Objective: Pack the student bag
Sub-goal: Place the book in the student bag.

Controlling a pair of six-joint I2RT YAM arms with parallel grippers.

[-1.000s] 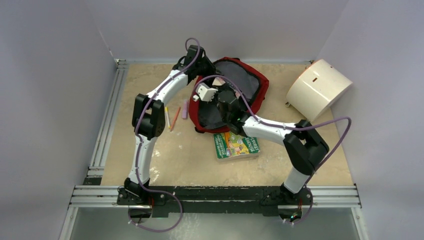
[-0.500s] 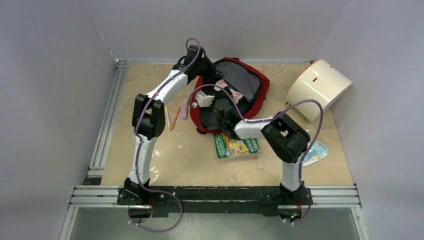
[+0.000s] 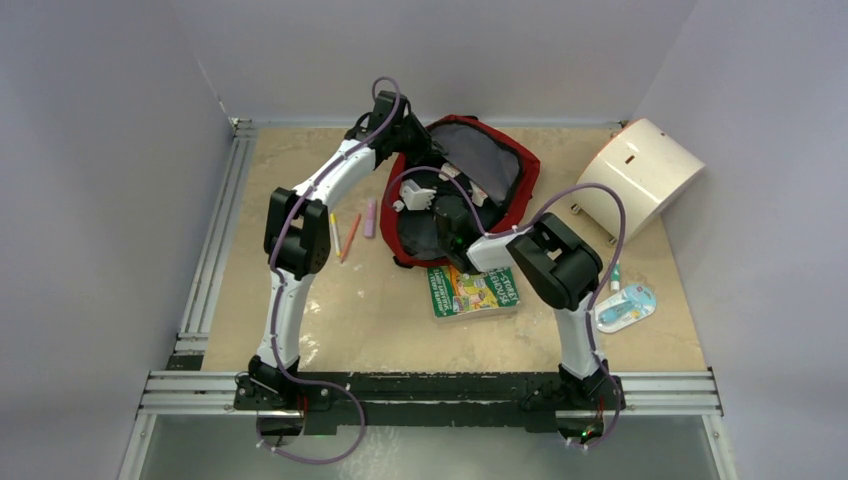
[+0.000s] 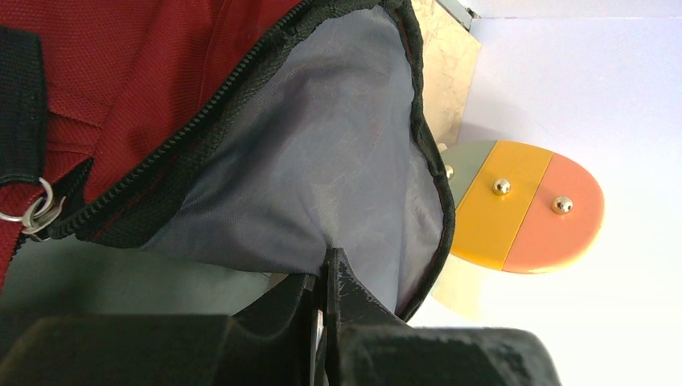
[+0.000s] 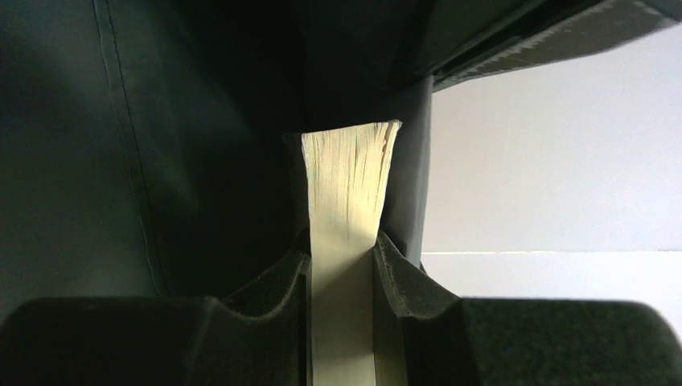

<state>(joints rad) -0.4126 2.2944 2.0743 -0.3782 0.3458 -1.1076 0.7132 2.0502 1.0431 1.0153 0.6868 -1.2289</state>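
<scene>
The student bag (image 3: 505, 180), dark red with a grey lining, lies open at the back of the table. My left gripper (image 3: 412, 140) is shut on the bag's far-left rim, pinching the grey lining (image 4: 322, 161) and holding the mouth up. In the left wrist view the left gripper (image 4: 326, 269) has its jaws pressed together on that fabric. My right gripper (image 3: 455, 203) reaches into the bag's mouth. In the right wrist view the right gripper (image 5: 342, 253) is shut on a book (image 5: 350, 173), cream page edges showing, inside the dark interior.
A green book (image 3: 472, 290) lies just in front of the bag. Pencils (image 3: 342, 236) and a pink marker (image 3: 369, 217) lie left of it. A white rounded box (image 3: 638, 178) stands at the back right, and a blue packet (image 3: 625, 305) lies beside the right arm.
My right arm has folded in, its elbow swinging towards the middle, and the gripper has carried the book deeper into the bag. The blue packet has come into view. The left arm has not moved.
</scene>
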